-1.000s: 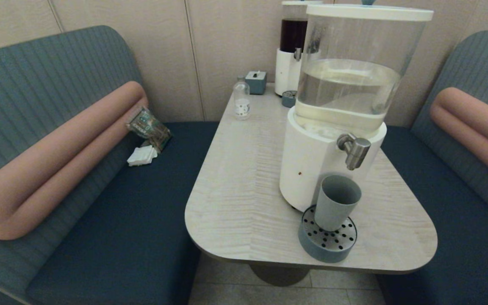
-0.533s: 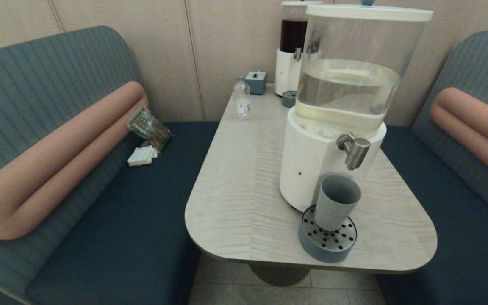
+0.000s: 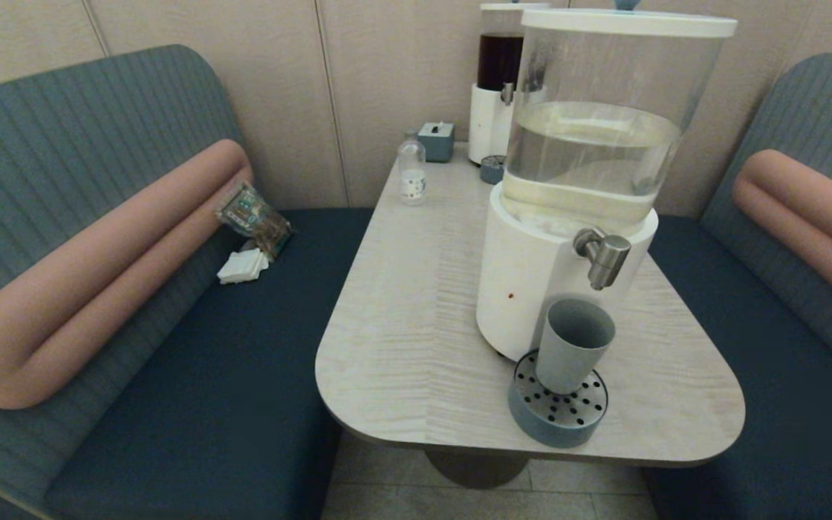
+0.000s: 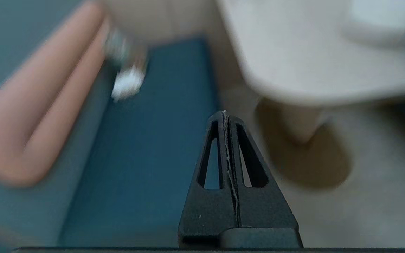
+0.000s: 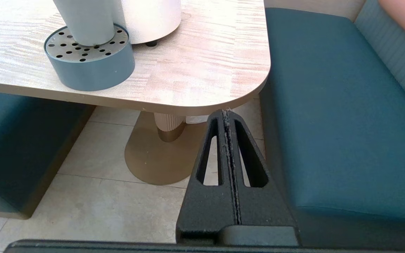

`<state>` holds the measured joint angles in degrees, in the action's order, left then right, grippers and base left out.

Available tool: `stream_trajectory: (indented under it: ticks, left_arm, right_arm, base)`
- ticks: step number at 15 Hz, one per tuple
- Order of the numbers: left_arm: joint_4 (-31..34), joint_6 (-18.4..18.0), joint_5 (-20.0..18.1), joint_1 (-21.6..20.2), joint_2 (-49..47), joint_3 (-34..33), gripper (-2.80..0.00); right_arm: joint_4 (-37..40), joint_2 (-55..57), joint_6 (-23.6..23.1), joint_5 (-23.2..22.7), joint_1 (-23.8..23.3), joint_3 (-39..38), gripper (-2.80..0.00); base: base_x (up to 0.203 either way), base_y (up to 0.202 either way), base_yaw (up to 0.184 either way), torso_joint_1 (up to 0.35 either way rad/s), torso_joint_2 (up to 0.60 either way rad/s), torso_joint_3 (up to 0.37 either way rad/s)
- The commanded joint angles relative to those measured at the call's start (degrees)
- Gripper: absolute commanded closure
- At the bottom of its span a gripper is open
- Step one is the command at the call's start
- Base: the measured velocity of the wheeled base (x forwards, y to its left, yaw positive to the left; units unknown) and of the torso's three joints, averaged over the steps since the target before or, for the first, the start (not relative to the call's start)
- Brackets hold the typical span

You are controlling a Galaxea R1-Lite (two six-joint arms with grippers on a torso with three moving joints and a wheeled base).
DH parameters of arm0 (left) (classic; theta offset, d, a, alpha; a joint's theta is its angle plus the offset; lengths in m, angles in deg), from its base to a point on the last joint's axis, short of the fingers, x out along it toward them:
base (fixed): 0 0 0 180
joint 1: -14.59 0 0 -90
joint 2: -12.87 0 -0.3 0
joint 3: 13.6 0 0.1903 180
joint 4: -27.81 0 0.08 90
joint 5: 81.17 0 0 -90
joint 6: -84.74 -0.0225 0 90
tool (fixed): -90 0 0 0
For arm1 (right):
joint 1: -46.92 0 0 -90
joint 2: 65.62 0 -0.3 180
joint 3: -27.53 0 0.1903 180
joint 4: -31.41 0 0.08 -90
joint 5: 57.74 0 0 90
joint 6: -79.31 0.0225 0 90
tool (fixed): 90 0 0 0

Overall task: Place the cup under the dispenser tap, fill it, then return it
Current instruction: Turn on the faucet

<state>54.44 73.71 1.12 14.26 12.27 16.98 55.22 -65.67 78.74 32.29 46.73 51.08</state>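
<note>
Standing upright on the drip tray (image 3: 557,412), the cup (image 3: 573,345) sits directly below the dispenser tap (image 3: 606,256), its open mouth just under the spout and apart from it. The drip tray rests on the table (image 3: 416,303), touching or nearly touching the front of the white base of the large dispenser (image 3: 531,282). The clear tank above that base holds pale liquid to about half its height. Behind the large dispenser stands a narrow dispenser (image 3: 497,79) with dark liquid, and to the left of that a small clear bottle (image 3: 412,173) and a small teal box (image 3: 436,140).

Neither arm appears in the head view. The left gripper (image 4: 225,117) hangs below table level, off the table's left front edge, its fingers pressed together and holding nothing. The right gripper (image 5: 226,116) hangs below the table's right front corner, its fingers likewise pressed together and empty, well apart from the cup (image 5: 83,21).
</note>
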Motion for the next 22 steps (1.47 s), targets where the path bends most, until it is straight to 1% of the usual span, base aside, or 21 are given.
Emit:
stream_trajectory:
  ticks: [1,2,6,12,13,15,16,17,18,19,20,22]
  left_arm:
    - [-0.7,-0.6,3.5,0.0,0.6,-5.9,0.0]
    - [-1.1,0.0,6.0,0.0,0.5,-6.5,0.0]
    - [-0.4,2.3,6.2,0.0,0.5,-7.2,0.0]
    - [-0.4,2.3,6.3,0.0,0.5,-7.2,0.0]
    - [-0.4,2.3,6.3,0.0,0.5,-7.2,0.0]
    - [-0.4,2.3,6.3,0.0,0.5,-7.2,0.0]
    - [-0.4,2.3,6.3,0.0,0.5,-7.2,0.0]
    - [-0.4,2.3,6.2,0.0,0.5,-7.2,0.0]
    - [-0.4,2.3,6.3,0.0,0.5,-7.2,0.0]
    - [-0.4,2.3,6.3,0.0,0.5,-7.2,0.0]
    - [-0.4,2.3,6.3,0.0,0.5,-7.2,0.0]
    - [-0.4,2.3,6.3,0.0,0.5,-7.2,0.0]
  right_arm:
    - [0.0,0.0,0.0,0.0,0.0,0.0,0.0]
    - [0.0,0.0,0.0,0.0,0.0,0.0,0.0]
    - [0.0,0.0,0.0,0.1,0.0,0.0,0.0]
    - [0.0,0.0,-1.2,0.3,0.0,-0.1,0.0]
    - [0.6,0.0,-2.3,0.8,0.0,0.3,0.0]
    - [1.5,0.1,-2.8,1.0,0.0,1.4,0.0]
    - [2.4,0.4,-2.5,1.0,0.0,4.1,0.0]
    - [4.6,0.9,-1.6,1.1,0.0,9.2,0.0]
    - [7.4,2.5,-0.2,1.1,0.0,16.8,0.0]
    - [10.1,5.5,1.2,1.0,0.0,26.1,0.0]
    - [12.6,10.7,2.6,0.9,0.0,36.4,0.0]
    - [15.6,25.6,4.3,0.7,-0.4,51.3,0.0]
  base:
    - [0.0,0.0,0.0,0.0,0.0,0.0]
    - [0.0,0.0,0.0,0.0,0.0,0.0]
    - [0.0,0.0,0.0,0.0,0.0,0.0]
    - [0.0,0.0,0.0,0.0,0.0,0.0]
    - [0.0,0.0,0.0,0.0,0.0,0.0]
    - [0.0,0.0,0.0,0.0,0.0,0.0]
    - [0.0,0.0,0.0,0.0,0.0,0.0]
    - [0.0,0.0,0.0,0.0,0.0,0.0]
    - [0.0,0.0,0.0,0.0,0.0,0.0]
    - [0.0,0.0,0.0,0.0,0.0,0.0]
    - [0.0,0.0,0.0,0.0,0.0,0.0]
    - [0.0,0.0,0.0,0.0,0.0,0.0]
